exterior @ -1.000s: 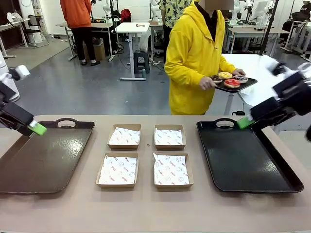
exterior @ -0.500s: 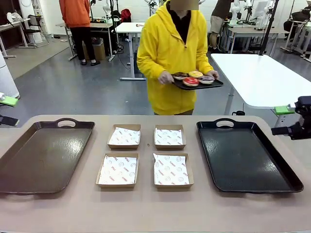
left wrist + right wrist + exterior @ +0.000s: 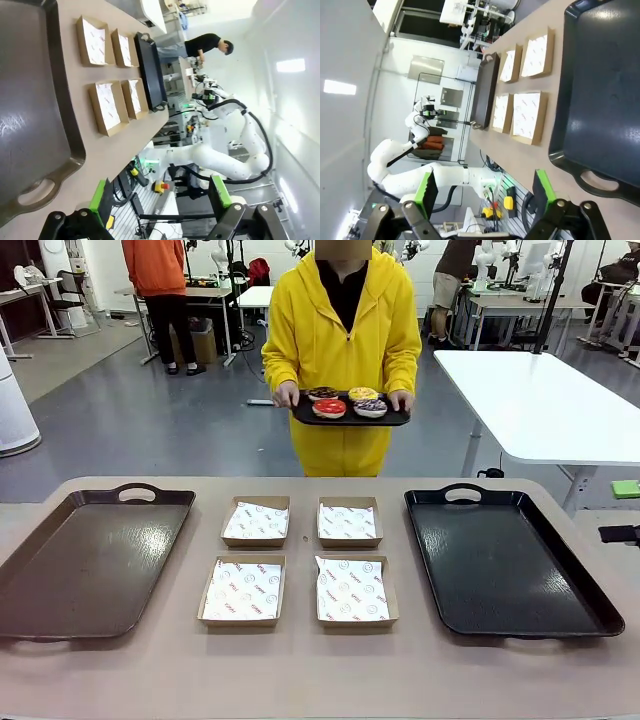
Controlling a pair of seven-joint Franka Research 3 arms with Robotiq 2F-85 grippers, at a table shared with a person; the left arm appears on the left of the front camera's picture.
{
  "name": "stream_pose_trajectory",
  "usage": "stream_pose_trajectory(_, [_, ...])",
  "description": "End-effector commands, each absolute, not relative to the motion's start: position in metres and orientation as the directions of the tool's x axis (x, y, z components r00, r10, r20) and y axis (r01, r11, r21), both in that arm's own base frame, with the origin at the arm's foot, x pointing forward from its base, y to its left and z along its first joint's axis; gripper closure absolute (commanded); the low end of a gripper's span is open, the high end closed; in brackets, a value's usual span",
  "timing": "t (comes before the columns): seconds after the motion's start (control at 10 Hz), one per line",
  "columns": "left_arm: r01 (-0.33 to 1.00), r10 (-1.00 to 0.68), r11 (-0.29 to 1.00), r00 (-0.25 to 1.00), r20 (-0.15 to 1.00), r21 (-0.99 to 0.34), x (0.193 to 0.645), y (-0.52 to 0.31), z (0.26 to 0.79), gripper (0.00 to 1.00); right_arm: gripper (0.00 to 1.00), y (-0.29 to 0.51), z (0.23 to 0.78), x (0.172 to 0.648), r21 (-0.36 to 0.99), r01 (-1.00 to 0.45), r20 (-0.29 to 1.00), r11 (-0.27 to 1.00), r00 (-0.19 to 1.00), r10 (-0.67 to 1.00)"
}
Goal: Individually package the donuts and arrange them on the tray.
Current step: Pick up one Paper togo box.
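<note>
My left pincer point(image 3: 160, 197) gapes wide, gripping nothing, out left of the four boxes point(image 3: 243, 590) on the worktop point(image 3: 300, 670). Beyond the boxes, a person point(image 3: 345, 320) holds a small black tray point(image 3: 350, 422) carrying the donuts point(image 3: 345, 403), all four together. Right of the boxes, I see my right pincer point(image 3: 485, 189) likewise spread wide, empty, touching nothing.

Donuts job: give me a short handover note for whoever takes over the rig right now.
Left gripper: open, empty. Right gripper: open, empty.
Four donuts sit on a small tray held by the person at the far side.
Four paper-lined boxes mid-table hold nothing; brown tray and black tray are bare.
Done: nothing boxed. Left: box each donut, arrange on a tray.
</note>
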State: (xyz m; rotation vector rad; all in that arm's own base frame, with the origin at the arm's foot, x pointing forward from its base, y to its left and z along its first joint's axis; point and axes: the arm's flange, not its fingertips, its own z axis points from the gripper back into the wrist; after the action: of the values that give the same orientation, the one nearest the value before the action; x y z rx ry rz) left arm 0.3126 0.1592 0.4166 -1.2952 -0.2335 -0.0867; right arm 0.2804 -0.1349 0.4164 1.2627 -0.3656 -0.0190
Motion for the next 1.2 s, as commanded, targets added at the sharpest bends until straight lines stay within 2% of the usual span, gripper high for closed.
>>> stream_pose_trajectory(0.0, [0.203,0.098,0.190,0.970,0.224,-0.961,0.315,0.181,0.405,0.00,0.00,-0.129,0.421,0.264,0.925,-0.236,0.311,0.298,0.921,-0.236])
stream_pose_trajectory(0.2, [0.208,0.100,0.162,0.969,0.226,-0.965,0.310,0.189,0.404,0.00,0.00,-0.124,0.421,0.268,0.922,-0.237,0.309,0.307,0.927,-0.212])
stream_pose_trajectory(0.3, [0.222,0.088,0.192,0.966,0.242,-0.956,0.314,0.185,0.407,0.00,0.00,-0.110,0.420,0.275,0.904,-0.230,0.299,0.361,0.943,-0.147])
stream_pose_trajectory(0.4, [0.180,0.104,0.183,0.974,0.201,-0.967,0.304,0.187,0.397,0.00,0.00,-0.142,0.426,0.270,0.926,-0.211,0.288,0.314,0.931,-0.222])
stream_pose_trajectory(1.1, [0.180,0.104,0.183,0.974,0.201,-0.967,0.304,0.187,0.397,0.00,0.00,-0.142,0.426,0.270,0.926,-0.211,0.288,0.314,0.931,-0.222])
